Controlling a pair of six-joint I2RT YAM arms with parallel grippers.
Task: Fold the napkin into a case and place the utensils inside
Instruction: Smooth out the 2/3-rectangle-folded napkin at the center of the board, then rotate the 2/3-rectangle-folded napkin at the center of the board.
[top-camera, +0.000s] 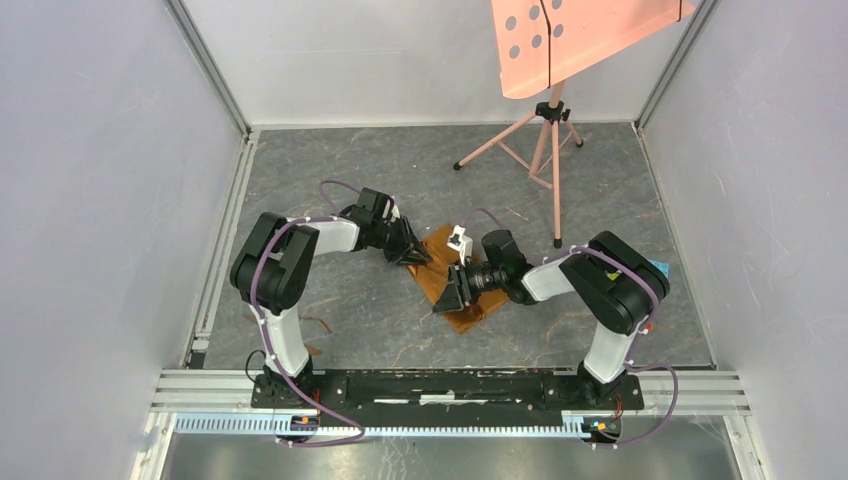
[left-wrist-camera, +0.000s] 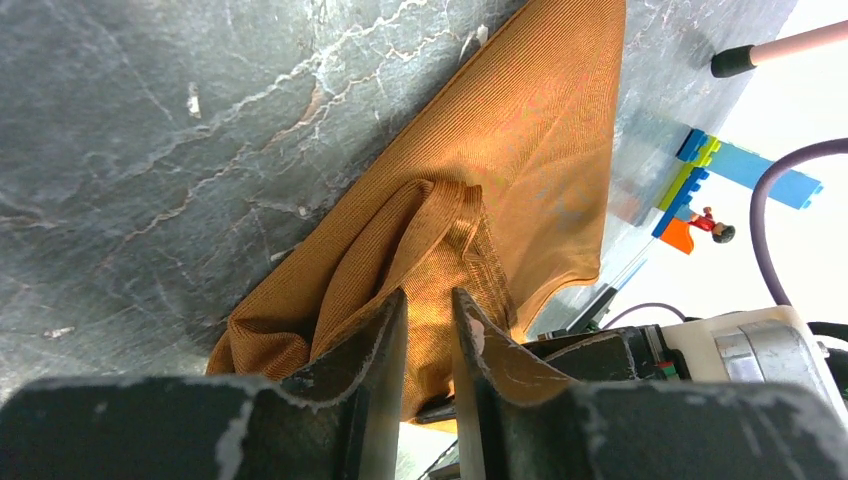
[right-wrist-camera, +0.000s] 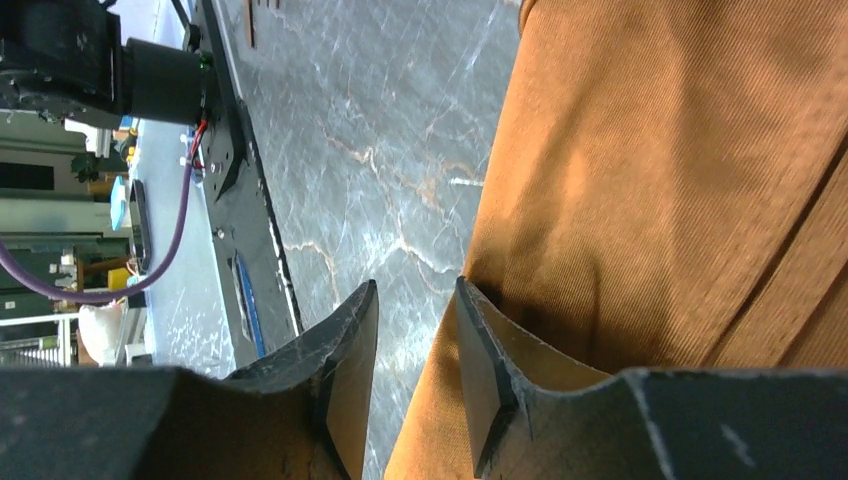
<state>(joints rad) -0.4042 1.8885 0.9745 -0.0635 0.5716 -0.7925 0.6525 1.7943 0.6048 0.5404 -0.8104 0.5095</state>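
Left pincer (left-wrist-camera: 428, 320) pinched a raised napkin (left-wrist-camera: 520, 170) fold, right pincer (right-wrist-camera: 417, 310) parted astride its edge, on grey worktop (right-wrist-camera: 380, 120)

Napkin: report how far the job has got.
Done: the napkin lies partly folded into a narrower packet. In hand: the left end effector pinches a bunched fold; the right end effector straddles an edge, grip unclear. Left: finishing the folds; no utensils show in it.

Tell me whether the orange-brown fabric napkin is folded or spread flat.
Partly folded: the orange-brown fabric napkin shows a bunched, doubled-over flap at the left gripper.
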